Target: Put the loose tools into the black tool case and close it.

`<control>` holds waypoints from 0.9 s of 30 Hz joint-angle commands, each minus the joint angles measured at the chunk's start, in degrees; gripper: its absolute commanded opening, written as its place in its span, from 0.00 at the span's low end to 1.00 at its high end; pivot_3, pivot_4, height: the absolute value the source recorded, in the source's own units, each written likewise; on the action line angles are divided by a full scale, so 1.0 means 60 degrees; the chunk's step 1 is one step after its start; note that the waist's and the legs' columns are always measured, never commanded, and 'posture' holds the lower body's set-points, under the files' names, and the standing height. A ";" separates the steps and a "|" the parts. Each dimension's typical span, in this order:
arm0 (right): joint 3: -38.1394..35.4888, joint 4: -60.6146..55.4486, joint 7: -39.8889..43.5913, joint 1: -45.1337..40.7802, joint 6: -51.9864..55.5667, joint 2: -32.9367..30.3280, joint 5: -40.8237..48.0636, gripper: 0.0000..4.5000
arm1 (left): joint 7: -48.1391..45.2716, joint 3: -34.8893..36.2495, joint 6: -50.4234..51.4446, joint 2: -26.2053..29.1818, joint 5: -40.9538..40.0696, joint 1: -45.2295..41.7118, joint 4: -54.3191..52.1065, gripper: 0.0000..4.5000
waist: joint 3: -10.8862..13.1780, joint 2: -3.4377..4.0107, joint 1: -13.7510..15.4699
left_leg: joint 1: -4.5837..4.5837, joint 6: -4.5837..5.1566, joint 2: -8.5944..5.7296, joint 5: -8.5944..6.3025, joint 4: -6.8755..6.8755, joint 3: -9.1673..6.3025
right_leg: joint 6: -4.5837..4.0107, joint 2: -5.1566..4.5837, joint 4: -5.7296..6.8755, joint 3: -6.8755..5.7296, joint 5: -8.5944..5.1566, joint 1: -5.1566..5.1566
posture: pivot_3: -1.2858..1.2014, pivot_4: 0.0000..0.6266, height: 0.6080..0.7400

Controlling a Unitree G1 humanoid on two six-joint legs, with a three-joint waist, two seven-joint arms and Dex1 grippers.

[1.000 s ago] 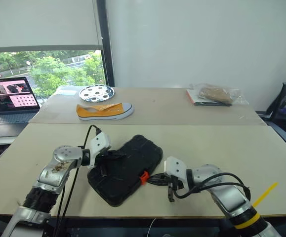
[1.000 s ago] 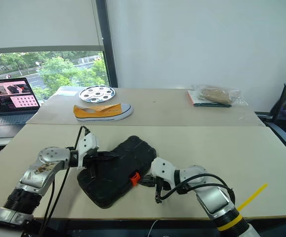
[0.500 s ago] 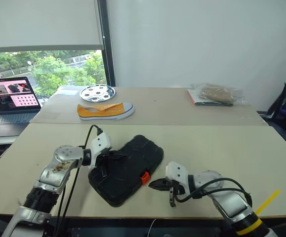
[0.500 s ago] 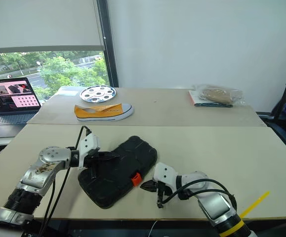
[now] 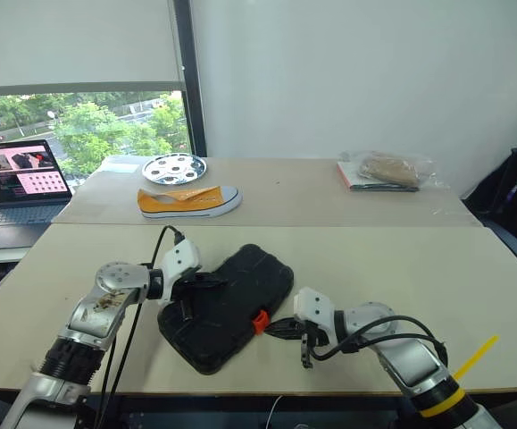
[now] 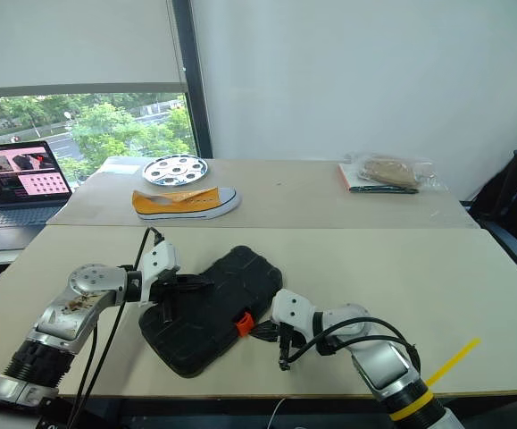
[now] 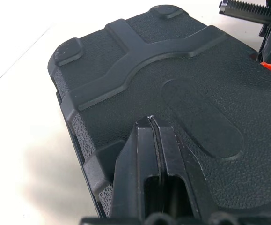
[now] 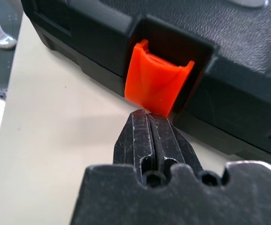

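Note:
The black tool case (image 5: 231, 304) lies closed on the near table, with its small orange latch (image 5: 259, 320) on the edge facing me. No loose tools are in view. My left gripper (image 5: 212, 282) is shut, and its tips are over the middle of the case's lid (image 7: 172, 70), toward its back long edge. My right gripper (image 5: 271, 328) is shut too, low over the table. In the right wrist view its fingertips (image 8: 142, 126) sit right at the lower edge of the orange latch (image 8: 158, 84), with nothing between them.
On the far table lie a yellow shoe (image 5: 189, 200), a round metal dish (image 5: 174, 167) and a plastic bag on a book (image 5: 387, 171). An open laptop (image 5: 17, 183) stands at the far left. A yellow strap (image 5: 477, 356) sticks out beside my right arm.

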 commanded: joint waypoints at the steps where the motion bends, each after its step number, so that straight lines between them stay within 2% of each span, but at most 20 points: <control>1: -0.0091 -0.0196 -0.0187 -0.0561 -0.0109 0.0350 0.0043 0.01 | -0.0004 -0.0750 0.0728 0.0113 0.0694 0.0476 0.0445 0.00 | 0.0000 0.0001 -0.0003 | -0.0001 -0.0001 0.0001 0.0001 -0.0001 0.0000 | 0.0000 -0.0001 0.0001 0.0001 0.0000 0.0000 | 0.52 0.24 1.00; 12: -0.0133 -0.0308 -0.0091 -0.0988 0.0252 0.0616 0.0072 0.01 | 0.0146 -0.0806 0.0629 0.0182 0.0737 0.0942 0.0380 0.00 | 0.0000 0.0003 -0.0038 | 0.0001 -0.0008 0.0005 0.0003 -0.0015 0.0003 | -0.0003 -0.0004 0.0001 0.0015 0.0001 -0.0006 | 0.52 0.24 1.00; 17: -0.0533 -0.0730 0.0258 -0.0272 0.0105 -0.0103 0.0284 0.01 | 0.0249 0.0558 -0.0426 -0.0112 -0.0286 0.1475 0.0189 0.00 | -0.0004 0.0013 -0.0038 | 0.0006 -0.0018 0.0003 0.0009 -0.0051 0.0007 | -0.0004 -0.0010 -0.0003 0.0030 0.0000 -0.0017 | 0.52 0.24 1.00; 18: -0.0864 -0.0846 0.0236 -0.0015 0.0133 -0.0273 0.0474 0.00 | 0.0178 0.1056 -0.0680 -0.0130 -0.0653 0.1644 0.0020 0.06 | -0.0005 0.0014 -0.0042 | 0.0005 -0.0022 0.0003 0.0011 -0.0063 0.0006 | -0.0007 -0.0010 -0.0012 0.0028 -0.0002 -0.0022 | 0.52 0.24 1.00; 21: -0.1805 -0.1188 0.0376 0.0729 -0.0200 -0.0802 0.1073 0.18 | -0.0180 0.2108 -0.0933 0.0126 -0.1497 0.2220 -0.0620 0.25 | -0.0008 0.0022 -0.0041 | 0.0006 -0.0076 0.0001 0.0041 -0.0133 0.0010 | -0.0020 -0.0006 -0.0050 0.0034 -0.0006 -0.0052 | 0.52 0.24 1.00; 23: -0.2546 -0.1260 0.0691 0.1397 -0.0735 -0.1423 0.1358 0.34 | -0.0299 0.2942 -0.1057 0.0532 -0.1787 0.2803 -0.0823 0.43 | -0.0007 0.0021 -0.0029 | -0.0002 -0.0107 0.0000 0.0060 -0.0133 0.0014 | -0.0078 0.0000 -0.0047 0.0028 0.0020 -0.0102 | 0.52 0.24 1.00; 27: -0.4030 -0.1008 0.1086 0.2317 -0.1908 -0.2224 0.1876 0.62 | -0.0567 0.4348 -0.1434 0.1343 -0.1946 0.4287 -0.0717 0.75 | 0.0000 0.0015 -0.0046 | -0.0046 -0.0109 -0.0003 0.0045 -0.0160 0.0036 | -0.0071 0.0006 -0.0056 0.0036 -0.0008 -0.0171 | 0.52 0.24 1.00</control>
